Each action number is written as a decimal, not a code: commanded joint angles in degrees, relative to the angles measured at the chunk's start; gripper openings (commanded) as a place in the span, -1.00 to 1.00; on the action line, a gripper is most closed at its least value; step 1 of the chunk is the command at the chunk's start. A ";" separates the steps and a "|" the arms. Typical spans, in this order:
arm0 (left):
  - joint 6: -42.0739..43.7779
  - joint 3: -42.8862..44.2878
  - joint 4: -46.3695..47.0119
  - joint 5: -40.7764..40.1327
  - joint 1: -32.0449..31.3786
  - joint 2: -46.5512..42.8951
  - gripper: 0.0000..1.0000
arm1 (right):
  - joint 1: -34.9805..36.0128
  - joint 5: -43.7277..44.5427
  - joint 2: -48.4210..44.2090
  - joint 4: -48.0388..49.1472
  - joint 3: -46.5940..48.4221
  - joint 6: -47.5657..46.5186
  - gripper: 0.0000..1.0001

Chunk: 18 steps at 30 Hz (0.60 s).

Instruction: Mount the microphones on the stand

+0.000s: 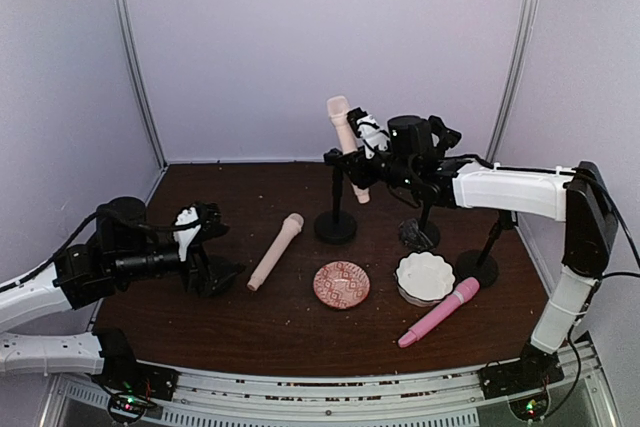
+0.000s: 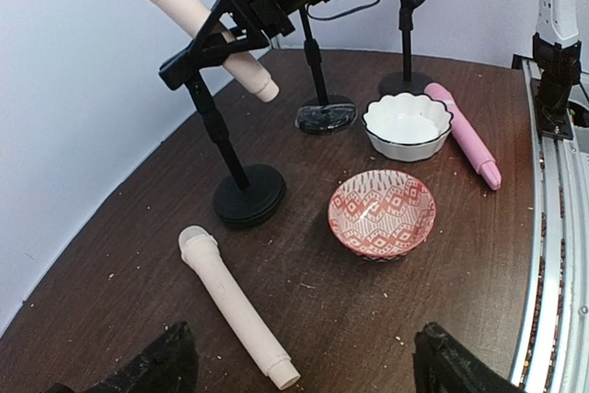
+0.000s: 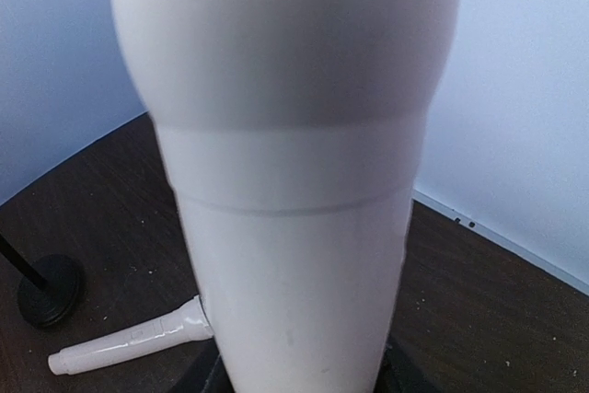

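In the right end effector (image 1: pixel 360 152): pale peach-cream plastic microphone with rounded head (image 1: pixel 346 142), grasped mid-body. It is tilted head-up and sits in the clip of the black round-base stand (image 1: pixel 335 219). The right wrist view is filled by the mic body; fingers are not readable there.

Left end effector (image 2: pixel 304 347) is released, jaws wide, low over the dark brown tabletop (image 1: pixel 220 197). Just ahead of it, the second peach-cream plastic microphone (image 2: pixel 235 306) lies flat, head pointing away, tail end near the fingers but apart from them.

Under the right arm stand two more black stands, the nearer stand (image 1: pixel 420 232) close below the end effector and the outer stand (image 1: pixel 480 262) further right.

The bright pink plastic microphone (image 1: pixel 438 312) lies flat, near-side and right of the right end effector. It is just beside the white scalloped bowl (image 1: pixel 424 279); contact can't be told.

The red-and-white patterned round dish (image 1: pixel 341 285) sits between the flat cream mic and the white bowl.
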 commanded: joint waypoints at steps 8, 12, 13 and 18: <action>0.03 0.85 0.89 -0.47 0.46 2.01 0.67 | 0.00 1.09 -0.58 4.79 -1.61 2.35 -0.27; -0.12 1.13 0.60 -0.33 0.46 2.47 0.67 | -0.02 0.59 -2.12 2.37 -2.65 2.71 0.09; -0.10 1.16 0.55 -0.32 0.46 2.55 0.66 | -0.02 0.72 -3.03 2.47 -3.88 2.96 0.19; -0.17 1.10 0.43 -0.18 0.52 2.54 0.67 | 0.07 1.67 -9.18 1.18 -7.96 3.47 0.59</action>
